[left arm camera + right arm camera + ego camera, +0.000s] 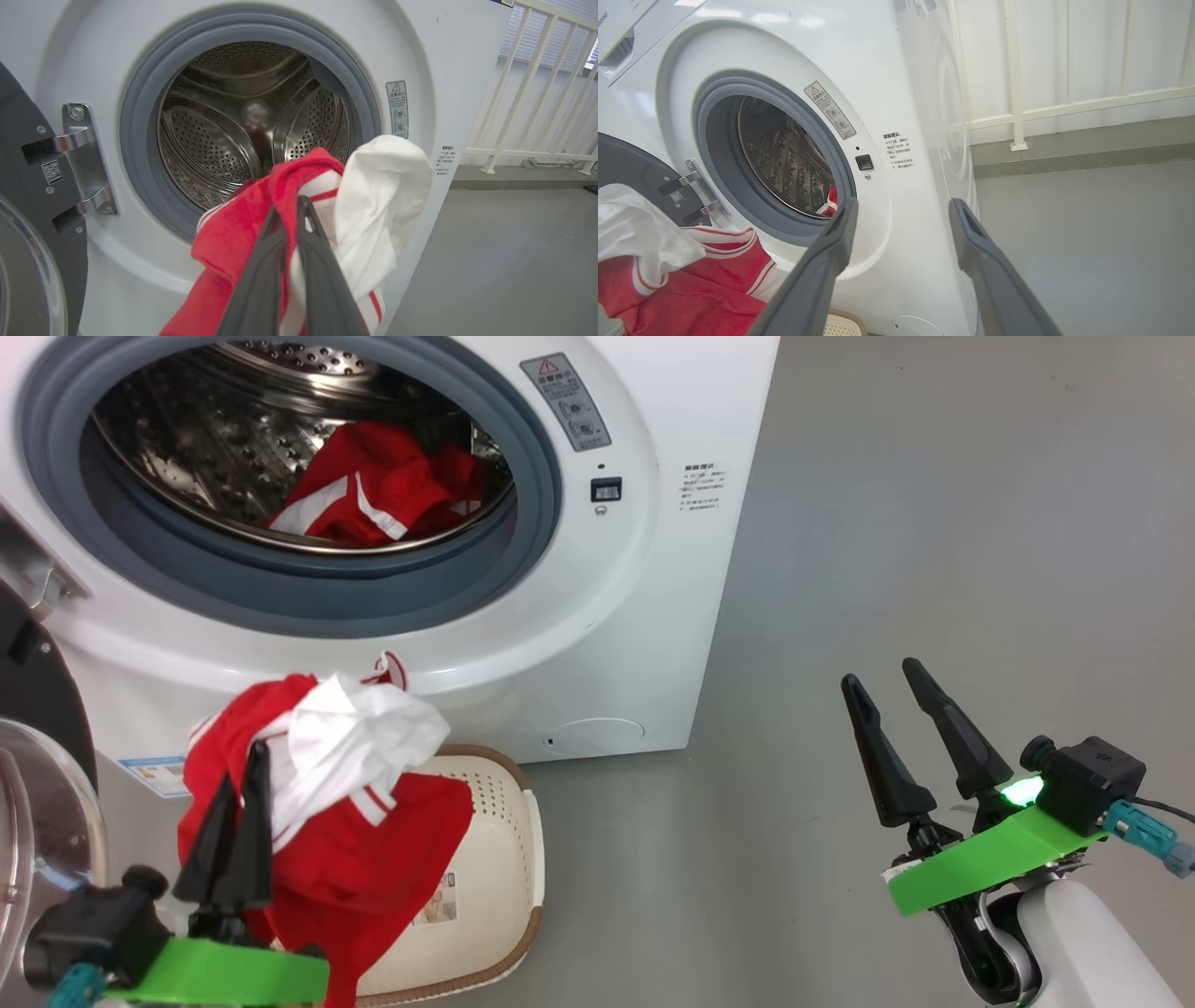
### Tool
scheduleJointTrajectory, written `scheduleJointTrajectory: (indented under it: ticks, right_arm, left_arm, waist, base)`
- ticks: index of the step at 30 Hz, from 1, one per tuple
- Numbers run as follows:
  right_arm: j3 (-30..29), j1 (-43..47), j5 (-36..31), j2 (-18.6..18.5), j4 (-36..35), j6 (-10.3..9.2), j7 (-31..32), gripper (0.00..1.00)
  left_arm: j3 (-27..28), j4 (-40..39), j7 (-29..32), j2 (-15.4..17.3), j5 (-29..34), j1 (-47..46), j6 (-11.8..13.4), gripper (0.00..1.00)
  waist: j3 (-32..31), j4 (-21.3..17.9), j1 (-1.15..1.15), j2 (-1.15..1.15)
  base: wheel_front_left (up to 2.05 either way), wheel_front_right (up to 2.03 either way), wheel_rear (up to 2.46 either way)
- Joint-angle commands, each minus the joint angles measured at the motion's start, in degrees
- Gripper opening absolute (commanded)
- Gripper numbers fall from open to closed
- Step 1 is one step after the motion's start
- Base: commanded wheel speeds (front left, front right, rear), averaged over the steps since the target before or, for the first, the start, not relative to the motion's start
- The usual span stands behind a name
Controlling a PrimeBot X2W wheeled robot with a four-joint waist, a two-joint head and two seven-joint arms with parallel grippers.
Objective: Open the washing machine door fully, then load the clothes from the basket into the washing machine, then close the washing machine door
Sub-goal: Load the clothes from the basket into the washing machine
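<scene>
The left hand (241, 770) grips a soft red-and-white fabric garment (373, 840), hanging above the cream perforated plastic basket (504, 821); the right hand (881, 673) gapes open, well apart.

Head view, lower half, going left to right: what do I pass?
washing machine door → left gripper, shut on the red-and-white garment → basket → right gripper, open.
</scene>
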Motion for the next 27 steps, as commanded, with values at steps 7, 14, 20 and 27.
scheduleJointTrajectory:
  ticks: [7, 14, 20, 27]
  right_arm:
    - [1.2, -0.3, 0.2, -0.3, -1.8, 0.09, -0.3, 1.0]
    - [1.5, -1.0, 0.1, 0.5, -2.0, 0.09, -0.3, 1.0]
    - [1.4, -1.9, 0.0, 1.0, -2.5, 0.09, -0.3, 1.0]
    - [1.2, -3.7, -0.4, 1.3, -3.4, 0.09, -0.3, 1.0]
  left_arm:
    - [1.6, -0.9, -0.8, 2.3, 0.5, -7.6, -0.2, 0.0]
    - [2.6, 3.3, -0.9, 3.4, 0.2, -15.6, -0.4, 0.0]
    - [3.1, 8.9, -1.5, 4.2, -0.4, -22.8, -1.1, 0.0]
    - [2.8, 17.5, -2.4, 5.1, -0.5, -31.8, -2.1, 0.0]
  waist:
    - [1.3, -0.3, 0.0, 0.0]
    - [3.7, -1.3, 0.0, 0.0]
    - [6.8, -2.6, 0.0, 0.0]
    - [12.0, -4.2, 0.0, 0.0]
  base:
    - [0.0, 0.0, 0.0]
    - [0.0, 0.0, 0.0]
    - [0.0, 0.0, 0.0]
    - [0.0, 0.0, 0.0]
